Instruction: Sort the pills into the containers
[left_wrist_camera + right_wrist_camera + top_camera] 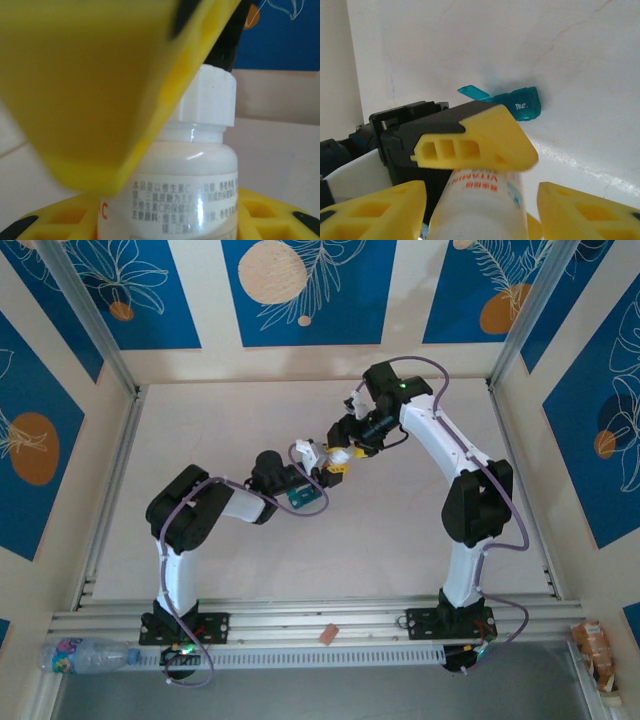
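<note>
Pill box (pixel 522 102): teal-green strip lying flat on the table (pixel 400 530), just beside the left wrist in the top view, apart from both grippers.
Lid (pixel 472 92): one flap stands open; you can't see the other compartments well enough to call them.
Handling: likely light, stiff, smooth plastic. Expect it to skid or tip if you nudge it. The thin hinged flap looks like the weak spot.
Grip spot: take it across the short sides of the body, low down. Keep off the raised flap.
White bottle (pixel 200 165): held up off the table between the two grippers, cap on. Rigid, glossy label, likely slick.
Left gripper (pixel 167 220): jaws look clamped on the bottle's body, one pad each side.
Right gripper (pixel 481 205): jaws apart and straddling the bottle. You can't tell whether they are pressing on it.
Pills: none visible, so assume they're inside the bottle.
</note>
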